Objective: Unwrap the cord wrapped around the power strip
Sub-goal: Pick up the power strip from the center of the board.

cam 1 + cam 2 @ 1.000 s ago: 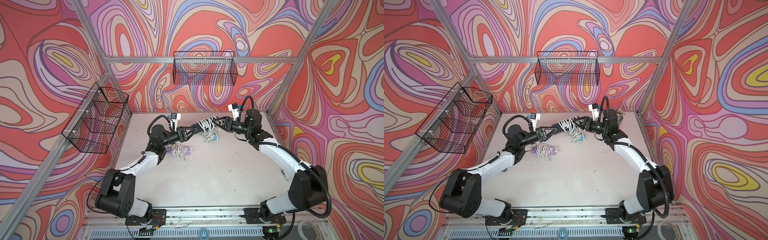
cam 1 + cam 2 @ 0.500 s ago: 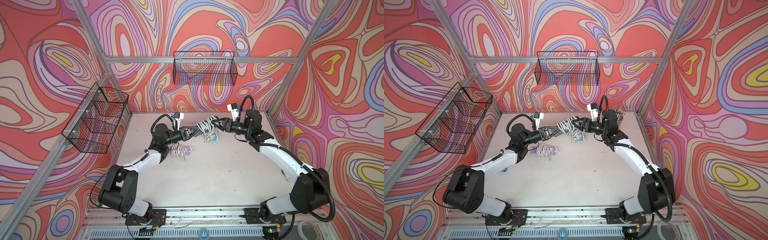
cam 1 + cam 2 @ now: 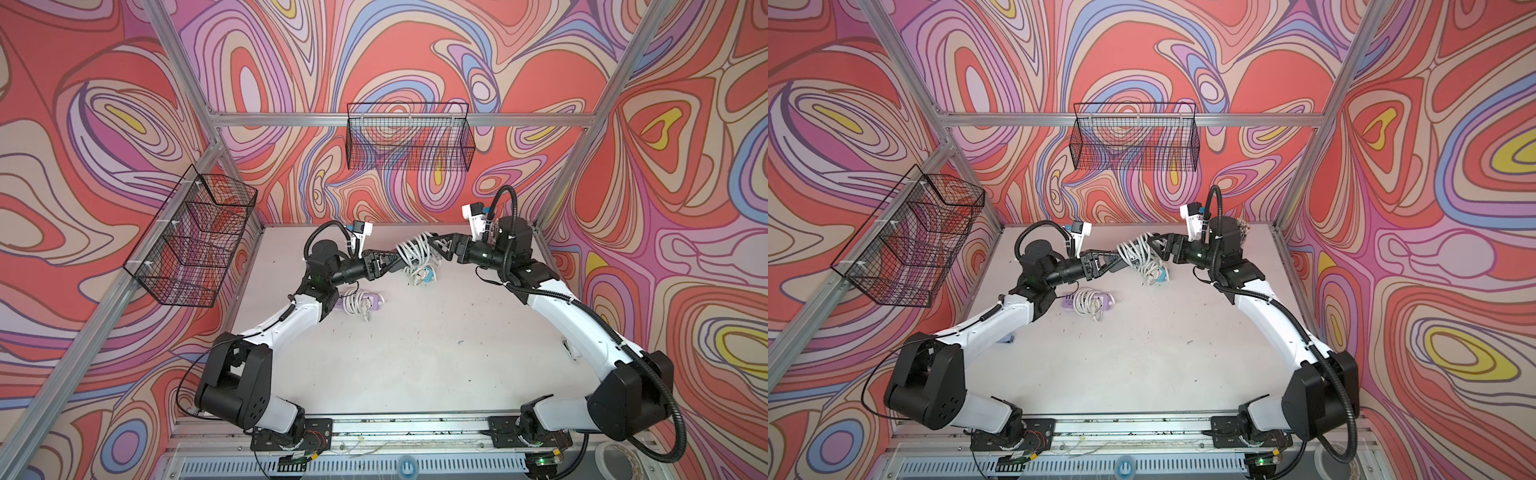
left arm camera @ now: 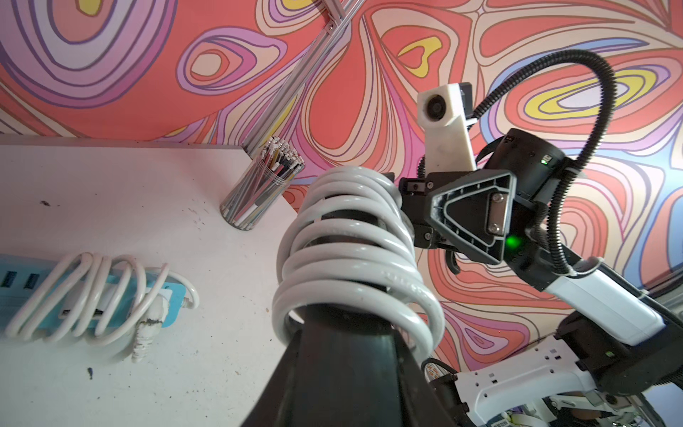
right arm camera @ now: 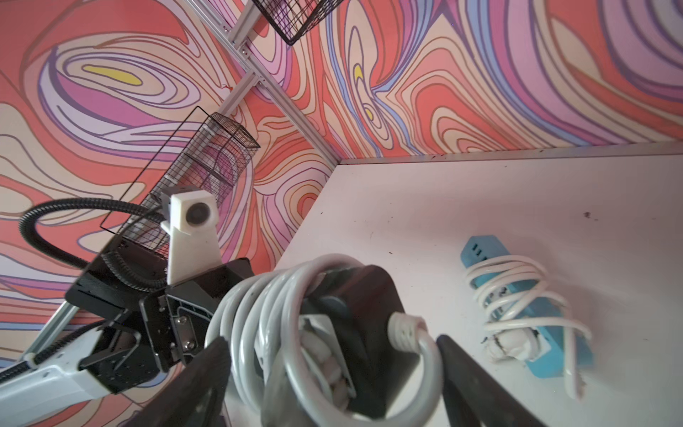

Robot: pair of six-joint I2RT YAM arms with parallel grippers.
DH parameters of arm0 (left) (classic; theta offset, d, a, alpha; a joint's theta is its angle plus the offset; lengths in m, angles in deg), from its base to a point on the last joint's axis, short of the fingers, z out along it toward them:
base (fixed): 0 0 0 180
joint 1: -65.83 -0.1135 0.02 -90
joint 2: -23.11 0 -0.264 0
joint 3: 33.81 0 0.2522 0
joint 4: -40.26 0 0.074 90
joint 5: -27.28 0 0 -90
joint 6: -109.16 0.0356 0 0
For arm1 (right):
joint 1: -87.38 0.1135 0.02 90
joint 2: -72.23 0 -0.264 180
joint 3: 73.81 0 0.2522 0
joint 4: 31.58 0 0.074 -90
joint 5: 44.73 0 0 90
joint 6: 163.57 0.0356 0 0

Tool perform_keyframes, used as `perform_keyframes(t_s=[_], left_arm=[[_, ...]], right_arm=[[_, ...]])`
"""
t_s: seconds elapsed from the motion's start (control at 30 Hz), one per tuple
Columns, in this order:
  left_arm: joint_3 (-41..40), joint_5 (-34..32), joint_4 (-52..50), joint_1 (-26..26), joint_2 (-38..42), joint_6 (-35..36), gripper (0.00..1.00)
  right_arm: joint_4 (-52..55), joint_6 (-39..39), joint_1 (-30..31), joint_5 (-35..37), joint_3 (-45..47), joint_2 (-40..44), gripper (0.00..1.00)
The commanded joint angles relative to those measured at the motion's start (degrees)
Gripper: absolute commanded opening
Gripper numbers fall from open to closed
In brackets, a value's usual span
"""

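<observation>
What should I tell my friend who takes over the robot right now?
Left gripper: shut on one end of the black power strip, held above the table.
Right gripper: open around the other end.
White cord: coils wrapped round the strip.
Done: strip lifted.
Left: unwind the whole cord.
Blue strip and purple strip lie on the table, wrapped too.

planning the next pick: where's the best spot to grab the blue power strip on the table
I'd take the blue power strip by its bare port end, the only stretch the cord leaves free. It lies flat on the table, so come straight down, closing across its narrow width; the other end is crowded by loops and the plug.
</observation>
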Motion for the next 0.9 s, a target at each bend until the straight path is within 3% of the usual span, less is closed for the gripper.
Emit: perform_keyframes(t_s=[0.0, 0.13, 0.23, 0.3, 0.6, 0.87], left_arm=[[6.7, -5.24, -9.57, -0.45, 4.0, 10.34, 0.0], [15.81, -8.82, -19.92, -0.38, 5.15, 17.65, 0.0], [25.1, -7.81, -30.82, -0.45, 4.18, 25.11, 0.0], [27.45, -6.04, -32.85, -0.4, 3.53, 26.83, 0.0], [20.04, -0.19, -22.22, -2.48, 5.9, 21.06, 0.0], [17.69, -0.61, -21.12, -2.48, 8.16, 21.17, 0.0]], right_arm=[[7.41, -9.39, 0.39, 7.78, -3.53, 3.74, 0.91], [10.34, -14.18, 0.39, 11.72, -3.76, 7.01, 0.94], [11.31, -17.45, 0.37, 12.89, -3.26, 9.27, 0.95], [11.84, -19.1, 0.39, 13.09, -2.9, 10.13, 0.93], [10.78, -23.83, 0.57, 9.61, 0.12, 16.71, 0.84], [12.35, -27.12, 6.64, 11.79, -2.89, 12.24, 0.82]])
